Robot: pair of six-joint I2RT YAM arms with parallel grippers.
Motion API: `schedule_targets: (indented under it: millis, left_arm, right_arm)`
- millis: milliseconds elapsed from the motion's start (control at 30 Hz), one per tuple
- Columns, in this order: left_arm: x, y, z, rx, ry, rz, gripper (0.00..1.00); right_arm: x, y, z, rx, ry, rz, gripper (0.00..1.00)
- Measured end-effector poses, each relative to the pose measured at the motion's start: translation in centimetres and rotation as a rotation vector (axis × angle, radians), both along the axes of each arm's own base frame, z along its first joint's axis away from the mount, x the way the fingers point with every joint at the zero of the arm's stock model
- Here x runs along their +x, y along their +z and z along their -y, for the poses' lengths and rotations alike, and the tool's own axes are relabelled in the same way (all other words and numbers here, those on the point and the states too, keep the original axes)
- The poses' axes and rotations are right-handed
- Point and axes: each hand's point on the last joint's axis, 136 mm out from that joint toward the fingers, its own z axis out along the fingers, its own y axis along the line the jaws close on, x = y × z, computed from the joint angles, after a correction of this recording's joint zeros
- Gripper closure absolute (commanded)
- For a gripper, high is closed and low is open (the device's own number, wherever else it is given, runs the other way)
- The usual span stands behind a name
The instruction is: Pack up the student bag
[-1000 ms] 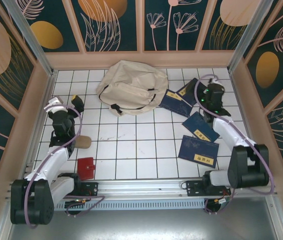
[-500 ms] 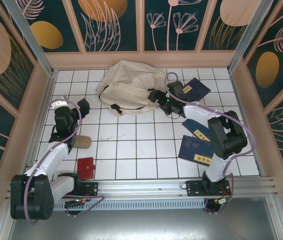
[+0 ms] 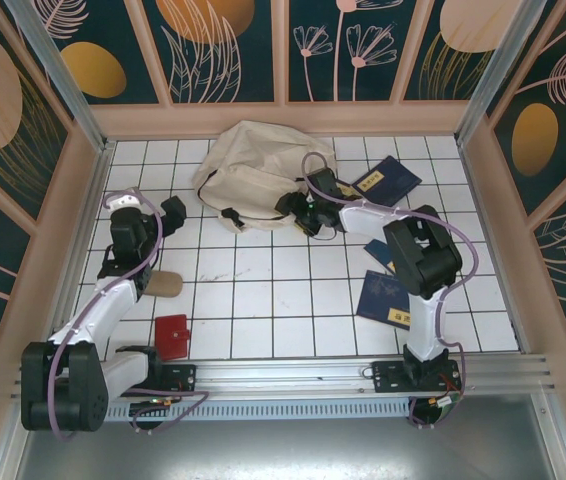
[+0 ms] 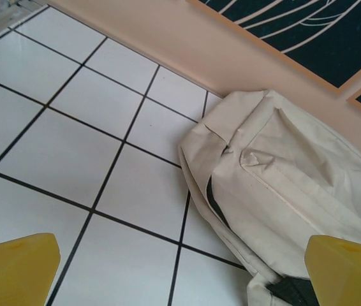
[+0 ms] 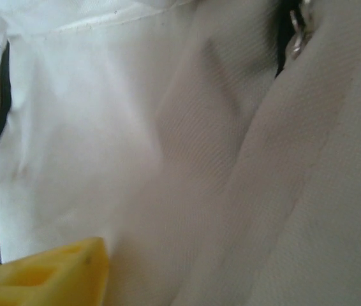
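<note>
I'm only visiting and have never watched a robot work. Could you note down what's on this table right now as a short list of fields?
Bag: student bag, cream fabric, lying at the far side of the tiled table
Left arm: left gripper open, apart from the bag, holding nothing
Right arm: right gripper at the bag's near right edge, fabric close before its camera; grip unclear
Books: navy books with yellow labels, right of the bag, outside it
Other: red flat item near the left arm's base

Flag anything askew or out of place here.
The student bag lies slumped and creased, not upright, and the navy books lie scattered at different angles to its right. Nothing looks spilled or damaged.
</note>
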Motion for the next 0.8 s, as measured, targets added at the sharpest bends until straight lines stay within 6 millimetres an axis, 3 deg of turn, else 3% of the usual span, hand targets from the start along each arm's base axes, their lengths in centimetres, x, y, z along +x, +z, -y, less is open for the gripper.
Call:
schedule_targets:
  millis: [133,300,400,533,600,700,800]
  left_arm:
    - [0.0,-0.4,0.3,-0.022,-0.008,-0.021,0.01]
    - [0.4,-0.2,0.8,-0.047,-0.031,-0.036,0.01]
    - [0.6,0.1,1.2,-0.062,-0.050,-0.044,0.02]
    - [1.1,0.7,1.9,-0.085,-0.083,-0.047,0.01]
    - [1.2,1.0,2.3,-0.094,-0.103,-0.047,0.01]
    - [1.5,1.0,3.1,-0.104,-0.132,-0.055,0.01]
    - [2.0,0.9,4.3,-0.106,-0.167,-0.072,0.01]
  right_arm:
    - [1.0,1.2,-2.1,0.050,0.037,0.022,0.72]
    - [1.0,4.5,-5.7,0.095,0.124,0.111,0.78]
    - [-1.0,4.9,-6.5,0.096,0.161,0.118,0.79]
    - [-5.4,4.8,-4.7,0.053,0.182,0.103,0.78]
    - [-7.4,5.2,-3.7,0.035,0.192,0.101,0.69]
    - [-10.0,5.9,-2.3,0.014,0.210,0.114,0.43]
    - [-11.2,4.7,-0.8,-0.052,0.212,0.096,0.33]
